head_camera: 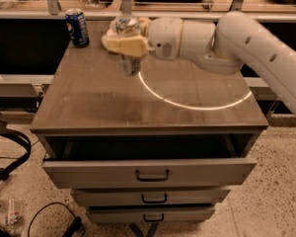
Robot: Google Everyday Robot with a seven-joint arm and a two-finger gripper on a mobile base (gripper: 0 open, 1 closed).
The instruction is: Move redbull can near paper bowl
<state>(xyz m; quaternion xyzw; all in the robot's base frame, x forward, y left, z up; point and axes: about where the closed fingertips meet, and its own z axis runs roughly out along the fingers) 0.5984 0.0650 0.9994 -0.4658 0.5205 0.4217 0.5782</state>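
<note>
My gripper is over the back middle of the tabletop. Its cream fingers are shut on the redbull can, a slim silver can held upright with its shiny top showing above the fingers. The can's base is well above the table surface. The paper bowl is hidden behind the gripper and the can. My white arm reaches in from the right.
A dark-blue Pepsi can stands at the back left corner. The top drawer under the tabletop is pulled partly open. A bright ring of light lies on the right half of the tabletop. Cables lie on the floor at left.
</note>
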